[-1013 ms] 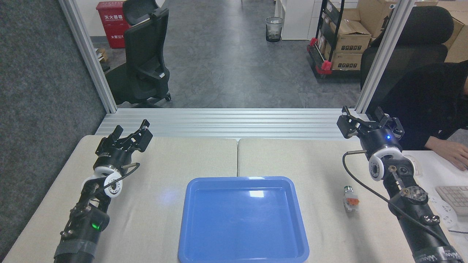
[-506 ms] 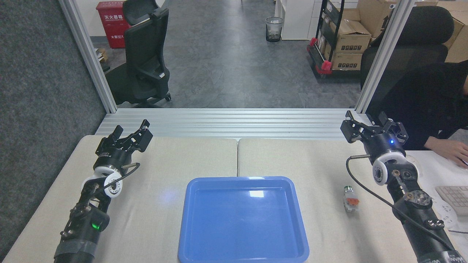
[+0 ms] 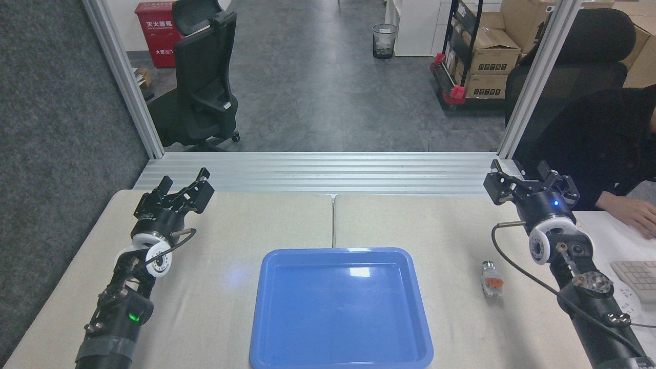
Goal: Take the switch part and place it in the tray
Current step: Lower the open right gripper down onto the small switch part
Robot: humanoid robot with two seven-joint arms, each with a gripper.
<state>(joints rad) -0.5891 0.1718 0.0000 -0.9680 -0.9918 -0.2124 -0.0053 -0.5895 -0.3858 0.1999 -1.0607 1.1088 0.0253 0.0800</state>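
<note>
a large shallow glossy blue plastic tray (image 3: pixel 341 353) with rounded corners and a raised rim sits at 6 o'clock on a pale beige cloth-covered table (image 3: pixel 400 220), its bed bare. the small grey-white plastic switch part (image 3: pixel 491 279), with an orange middle block and a silvery cylindrical end pointing toward 12 o'clock, lies flat on the table at 3 o'clock from the tray, apart from its rim. the black right gripper (image 3: pixel 530 177) hovers at 1 o'clock from the switch part, well above and beyond it, its fingers spread wide with nothing between them. the black left gripper (image 3: pixel 184 187) hangs at 10 o'clock from the tray, fingers likewise parted and empty, a green light glowing on the arm below it. at 3 o'clock, a person's hand (image 3: pixel 630 214) rests on a white desk near a pale keyboard (image 3: pixel 635 277). beyond the table, a black office chair (image 3: pixel 205 77) stands on grey flooring at 11 o'clock.
</note>
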